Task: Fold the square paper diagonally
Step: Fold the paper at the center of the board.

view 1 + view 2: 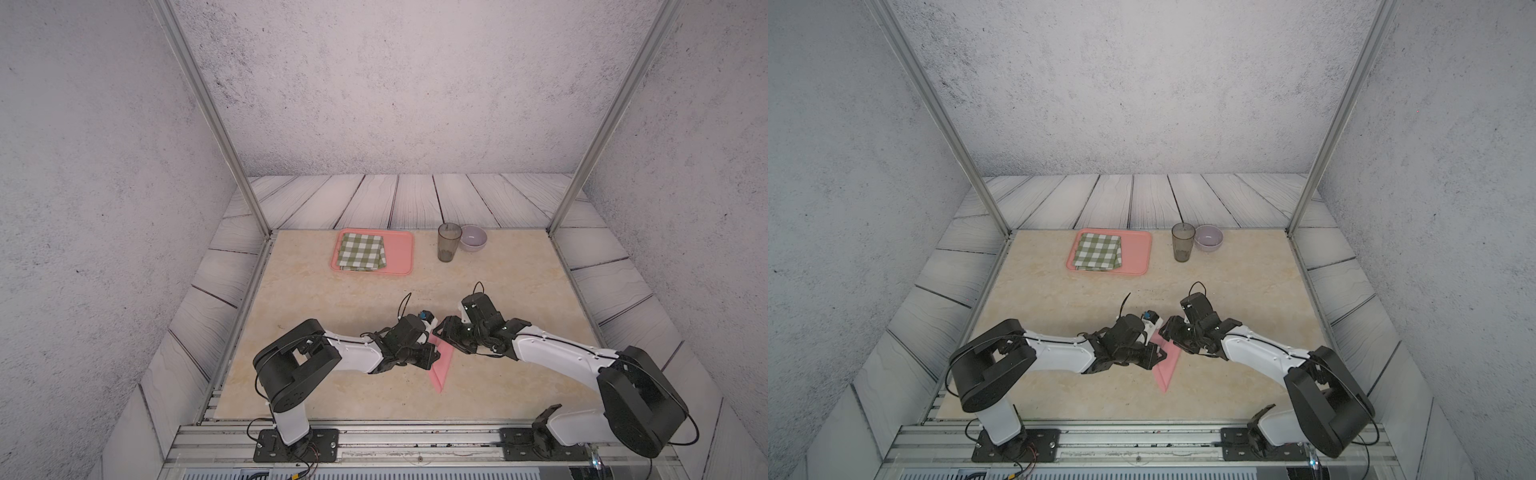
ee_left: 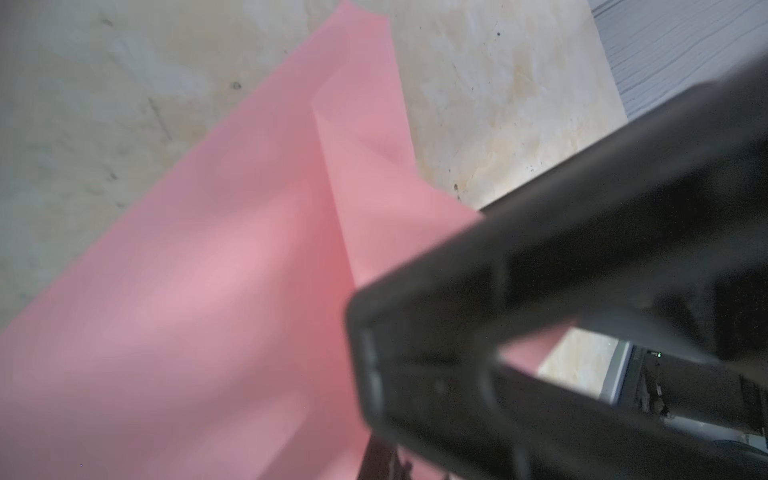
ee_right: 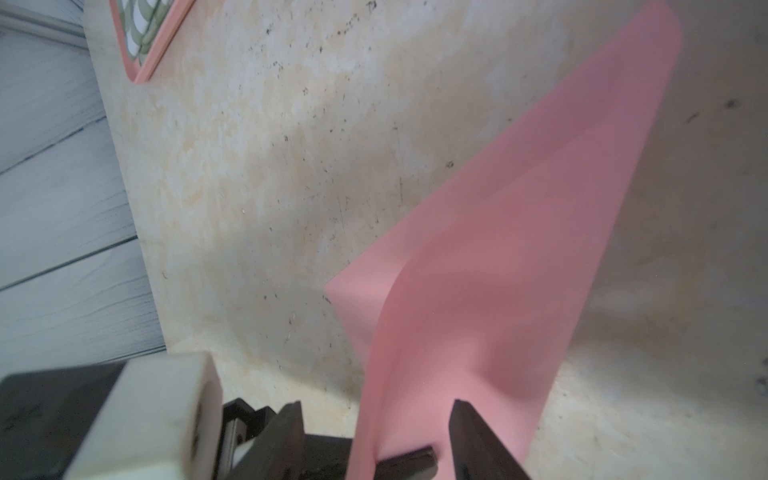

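The square paper (image 1: 441,368) is found front and centre on the bench (image 1: 332,299), long axis running toward the near edge; its raised flap appears pinched in the closed left end effector (image 1: 432,356) – the right end effector (image 3: 376,405) is spread open around that flap, unclamped.

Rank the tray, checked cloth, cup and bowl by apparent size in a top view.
1. Tray
2. Checked cloth
3. Cup and bowl: too alike to rank; the cup looks taller, the bowl wider.

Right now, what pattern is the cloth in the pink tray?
Green-and-white checks on the folded cloth, clearest in a top view.
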`<state>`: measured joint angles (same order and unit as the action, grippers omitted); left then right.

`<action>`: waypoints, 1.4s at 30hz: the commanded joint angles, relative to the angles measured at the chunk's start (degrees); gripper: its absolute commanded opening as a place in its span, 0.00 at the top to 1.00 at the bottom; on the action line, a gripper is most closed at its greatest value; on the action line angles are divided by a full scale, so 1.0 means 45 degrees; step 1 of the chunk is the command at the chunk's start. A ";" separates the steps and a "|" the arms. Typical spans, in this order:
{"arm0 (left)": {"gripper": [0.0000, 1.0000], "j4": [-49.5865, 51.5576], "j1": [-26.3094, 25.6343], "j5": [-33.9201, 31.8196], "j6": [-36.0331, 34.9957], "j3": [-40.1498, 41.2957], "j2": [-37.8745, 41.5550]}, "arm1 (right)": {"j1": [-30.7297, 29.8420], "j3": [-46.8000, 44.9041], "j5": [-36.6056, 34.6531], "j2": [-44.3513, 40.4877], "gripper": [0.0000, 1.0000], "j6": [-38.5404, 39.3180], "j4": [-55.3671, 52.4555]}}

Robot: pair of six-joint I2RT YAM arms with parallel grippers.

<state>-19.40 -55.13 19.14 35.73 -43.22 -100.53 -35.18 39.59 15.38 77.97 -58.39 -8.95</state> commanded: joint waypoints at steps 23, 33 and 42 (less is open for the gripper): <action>0.98 0.3297 0.0011 0.2114 -0.3920 0.0567 0.2209 | 0.1831 0.4815 0.3895 0.2630 0.45 0.6897 -0.4609; 0.98 0.3719 -0.0166 0.2425 -0.4444 0.0907 0.2786 | 0.1824 0.5635 0.5379 0.4635 0.55 0.7995 -0.5229; 0.98 0.4903 -0.1268 0.2068 -0.5289 0.1078 0.4063 | 0.1822 0.4089 0.5993 0.3953 0.56 0.7627 -0.3855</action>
<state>0.23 -59.96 29.69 13.87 -39.46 -84.44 -26.83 60.60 40.14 97.93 -23.77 -28.27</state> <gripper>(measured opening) 0.049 0.444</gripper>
